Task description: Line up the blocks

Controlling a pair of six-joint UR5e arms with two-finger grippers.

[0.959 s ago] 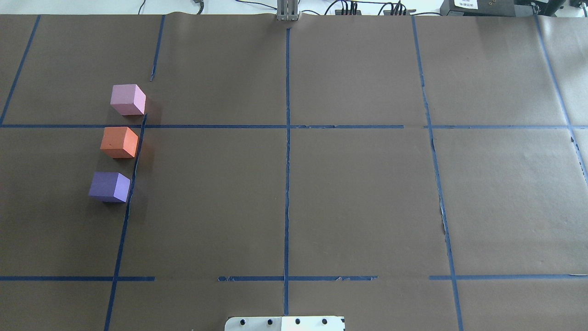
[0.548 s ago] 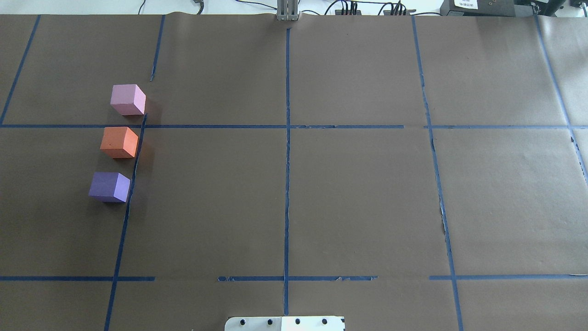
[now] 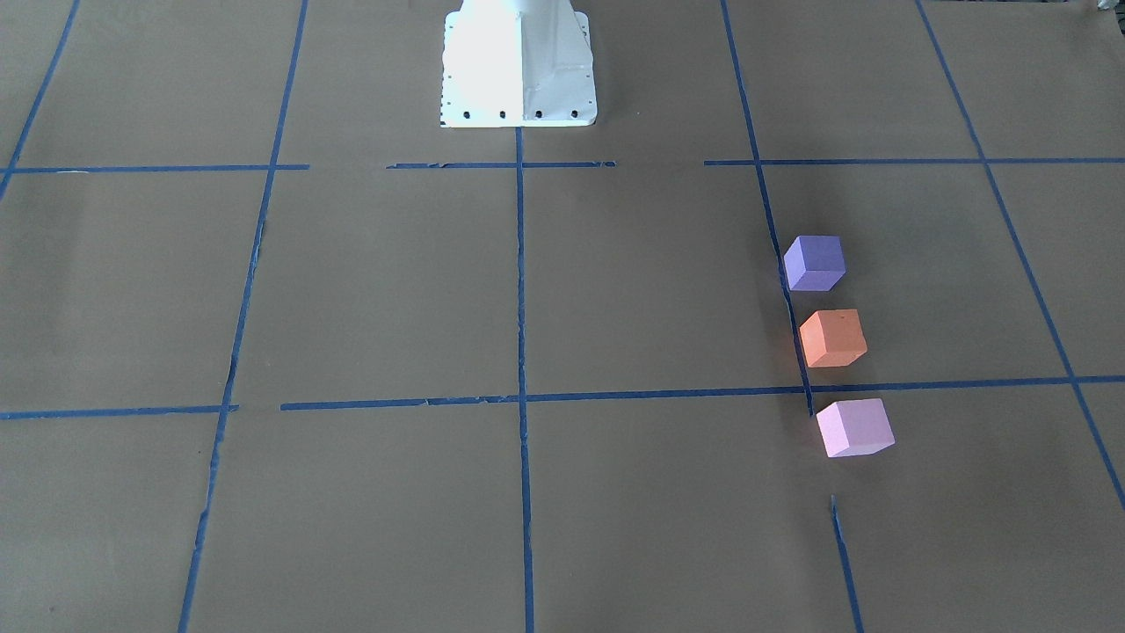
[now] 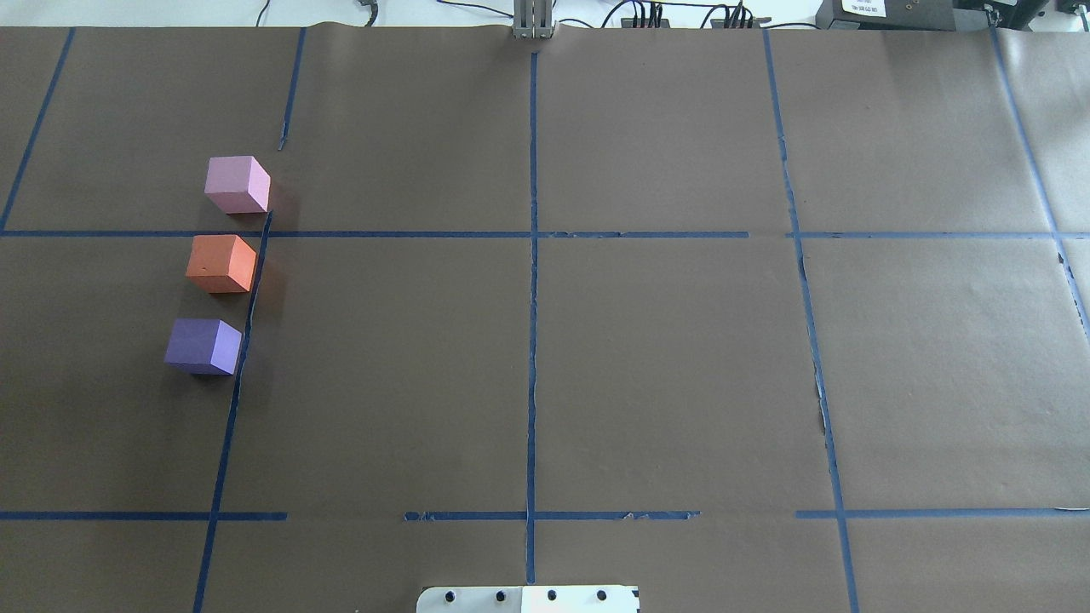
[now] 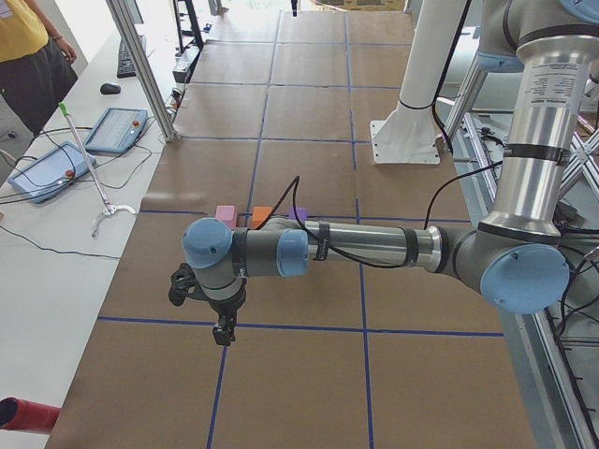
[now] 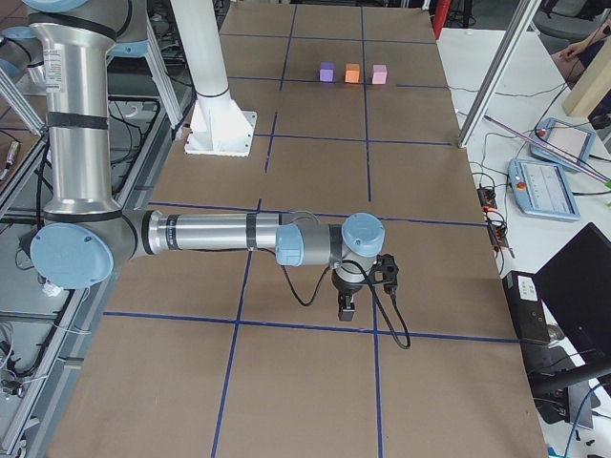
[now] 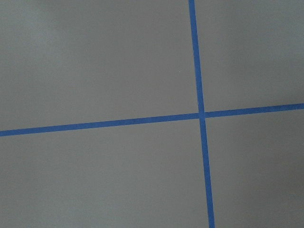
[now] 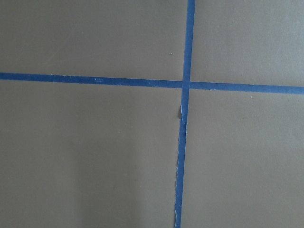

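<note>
Pink block (image 4: 237, 185), orange block (image 4: 220, 264), purple block (image 4: 203, 346), rowed with gaps: left end effector (image 5: 223, 335), right end effector (image 6: 347, 308) (grip widths cannot be told) could nudge one askew.

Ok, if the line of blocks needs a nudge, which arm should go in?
Left. The pink block, orange block and purple block all sit in the table's left half, a short way from the left gripper; the right gripper hangs over the opposite end, far from them.
</note>
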